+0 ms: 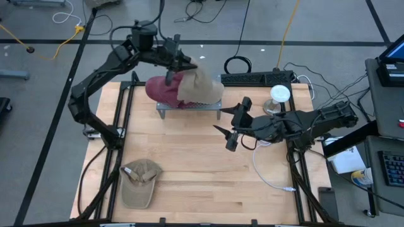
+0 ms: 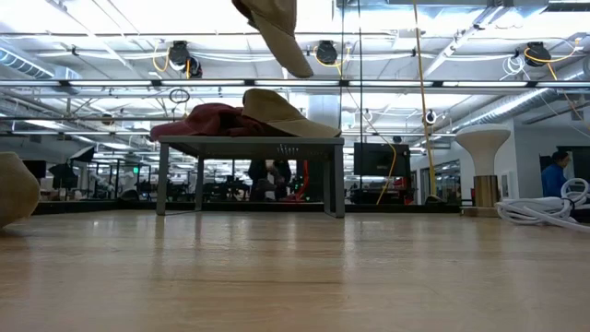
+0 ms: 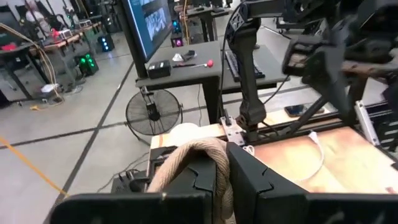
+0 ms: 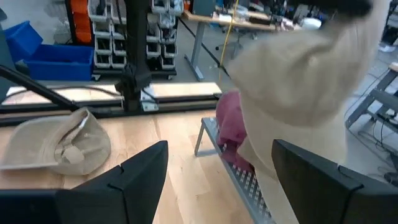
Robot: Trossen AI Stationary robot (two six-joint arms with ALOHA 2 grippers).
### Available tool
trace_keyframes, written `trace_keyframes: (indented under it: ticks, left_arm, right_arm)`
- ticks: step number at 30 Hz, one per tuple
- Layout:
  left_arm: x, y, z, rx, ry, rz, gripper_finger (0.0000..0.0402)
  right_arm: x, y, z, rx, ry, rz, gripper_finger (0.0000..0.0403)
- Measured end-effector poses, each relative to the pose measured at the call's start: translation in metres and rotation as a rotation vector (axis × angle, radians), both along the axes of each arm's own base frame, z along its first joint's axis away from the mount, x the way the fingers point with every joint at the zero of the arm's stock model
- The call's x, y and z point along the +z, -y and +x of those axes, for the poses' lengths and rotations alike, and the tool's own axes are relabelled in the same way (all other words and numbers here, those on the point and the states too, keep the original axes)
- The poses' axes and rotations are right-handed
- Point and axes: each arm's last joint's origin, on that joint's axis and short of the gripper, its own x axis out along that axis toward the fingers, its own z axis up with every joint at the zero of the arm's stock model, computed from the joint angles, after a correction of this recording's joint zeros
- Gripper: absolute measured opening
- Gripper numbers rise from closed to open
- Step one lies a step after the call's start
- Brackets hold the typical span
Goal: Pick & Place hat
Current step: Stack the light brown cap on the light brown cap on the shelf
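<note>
Around your wooden table point(image 1: 202, 164) you see grey floor point(image 1: 38, 113) crossed by dark tape lines. A floor fan point(image 3: 152, 113) stands beside a desk point(image 3: 186, 68) with a monitor point(image 3: 149, 22). Blue bins point(image 4: 46, 53) sit by shelving. Ceiling lights point(image 2: 111, 18) glow overhead.

No readable text, labels, brands or numbers anywhere. Large dark monitor point(image 3: 147, 22) behind the table in the left wrist view shows bluish content, too blurred to read. Tan cloth caps, maroon cap, grey metal rack: no legible marks. Shelf bins in the right wrist view: no legible labels.
</note>
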Motion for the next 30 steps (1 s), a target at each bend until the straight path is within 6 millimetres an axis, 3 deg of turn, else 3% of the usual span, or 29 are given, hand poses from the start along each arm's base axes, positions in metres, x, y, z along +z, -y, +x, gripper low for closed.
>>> trace_keyframes:
  ticks: [10, 22, 30]
  left_arm:
    - [-0.007, -0.013, 0.022, -0.032, 0.069, 0.059, 0.0019]
    - [-0.001, -0.018, 0.022, -0.031, 0.138, 0.163, 0.0019]
    - [-0.029, -0.03, 0.038, -0.068, 0.04, 0.258, 0.0019]
  right_arm:
    - [0.013, -0.001, 0.004, 0.04, 0.071, -0.126, 0.0279]
    - [0.018, -0.001, 0.004, 0.049, 0.099, -0.175, 0.0279]
    - [0.018, -0.001, 0.004, 0.049, 0.098, -0.174, 0.0279]
